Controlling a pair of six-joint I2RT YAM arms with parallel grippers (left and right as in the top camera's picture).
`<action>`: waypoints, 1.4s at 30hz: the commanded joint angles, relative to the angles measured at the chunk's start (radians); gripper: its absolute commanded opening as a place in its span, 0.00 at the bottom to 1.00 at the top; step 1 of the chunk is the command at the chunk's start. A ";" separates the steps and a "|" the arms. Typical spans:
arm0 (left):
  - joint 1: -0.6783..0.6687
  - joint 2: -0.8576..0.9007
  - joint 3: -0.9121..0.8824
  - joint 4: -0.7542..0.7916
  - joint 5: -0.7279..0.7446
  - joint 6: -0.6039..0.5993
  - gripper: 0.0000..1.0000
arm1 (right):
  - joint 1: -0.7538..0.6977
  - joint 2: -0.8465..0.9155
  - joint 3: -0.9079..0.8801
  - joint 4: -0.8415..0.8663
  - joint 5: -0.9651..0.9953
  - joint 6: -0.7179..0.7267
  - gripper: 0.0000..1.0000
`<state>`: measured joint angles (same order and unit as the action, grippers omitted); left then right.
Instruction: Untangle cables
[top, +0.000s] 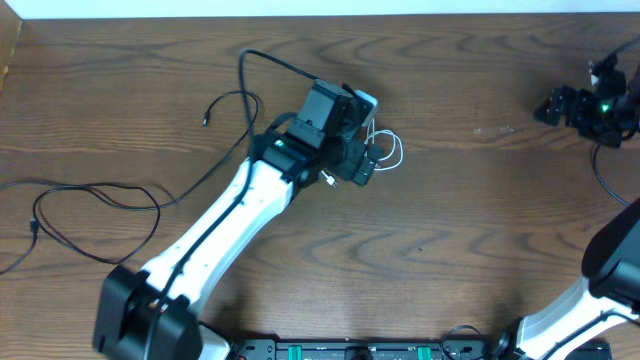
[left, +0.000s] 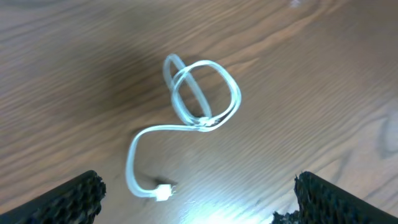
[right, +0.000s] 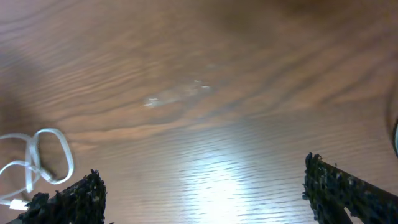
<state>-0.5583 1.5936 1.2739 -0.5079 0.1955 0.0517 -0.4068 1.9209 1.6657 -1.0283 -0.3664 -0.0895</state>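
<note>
Short white looped cable lies mid wooden table, beneath left gripper, spread wide, empty. Right gripper far right, likewise wide, empty. Thin black cables lie left. Pinch small white plug at near-left tail; draw it slowly clear of loops

One tabletop, dark brown wood grain, glossy; one pale smudge on its surface; one white strip bordering its far edge.
</note>
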 joint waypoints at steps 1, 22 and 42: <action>0.008 -0.060 0.004 -0.066 -0.136 -0.002 0.98 | 0.075 -0.083 0.003 -0.008 -0.016 -0.048 0.99; 0.008 -0.154 0.004 -0.207 -0.346 -0.113 0.98 | 0.347 -0.309 0.003 -0.076 0.136 -0.069 0.99; 0.008 -0.154 0.004 -0.206 -0.346 -0.113 0.98 | 0.347 -0.309 0.002 -0.076 0.136 -0.069 0.99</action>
<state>-0.5533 1.4498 1.2739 -0.7105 -0.1341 -0.0525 -0.0639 1.6154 1.6657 -1.1030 -0.2344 -0.1436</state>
